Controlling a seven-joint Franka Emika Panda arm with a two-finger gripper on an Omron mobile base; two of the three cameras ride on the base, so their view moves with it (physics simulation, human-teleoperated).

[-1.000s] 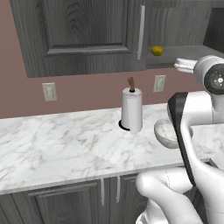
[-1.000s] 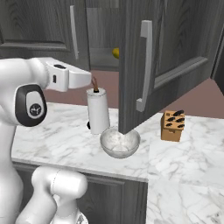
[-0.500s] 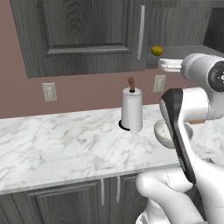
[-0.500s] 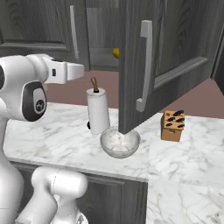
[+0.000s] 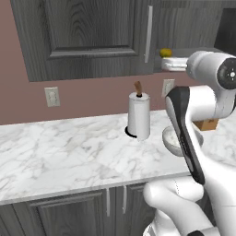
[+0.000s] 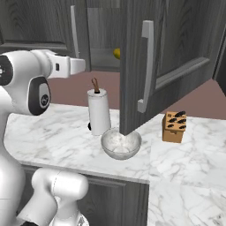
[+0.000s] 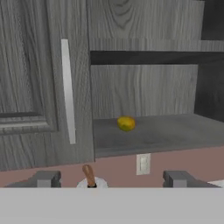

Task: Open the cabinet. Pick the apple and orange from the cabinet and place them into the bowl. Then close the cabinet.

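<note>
A simulated kitchen with a white marble counter (image 5: 69, 152) and a dusty pink wall. Above the counter hangs the cabinet (image 6: 163, 53), dark grey wood grain with long silver bar handles. Its right door (image 6: 145, 66) is swung open toward the room, while its left door (image 5: 87, 37) is shut. On the lower shelf (image 7: 157, 131) of the open compartment sits a small round yellow-orange fruit (image 7: 126, 123), alone on the bare shelf, near the edge of the shut door; whether it is the orange or the apple cannot be told. In the right base view the same fruit (image 6: 117, 53) peeks out just left of the open door's edge. The gripper (image 7: 111, 178) is raised in front of the open compartment, at about shelf level and apart from the fruit; its two dark fingertips (image 7: 46, 178) stand wide apart with nothing between them. On the counter below, the bowl (image 6: 121, 144), shallow and speckled whitish-grey, rests just under the lower corner of the open door. Just beside it to the left stands a white paper-towel roll (image 6: 99, 111) on a holder with a brown top. To the right of the bowl, well apart, is a wooden knife block (image 6: 174, 127). A white outlet (image 5: 52, 97) is set in the wall left of the roll.
</note>
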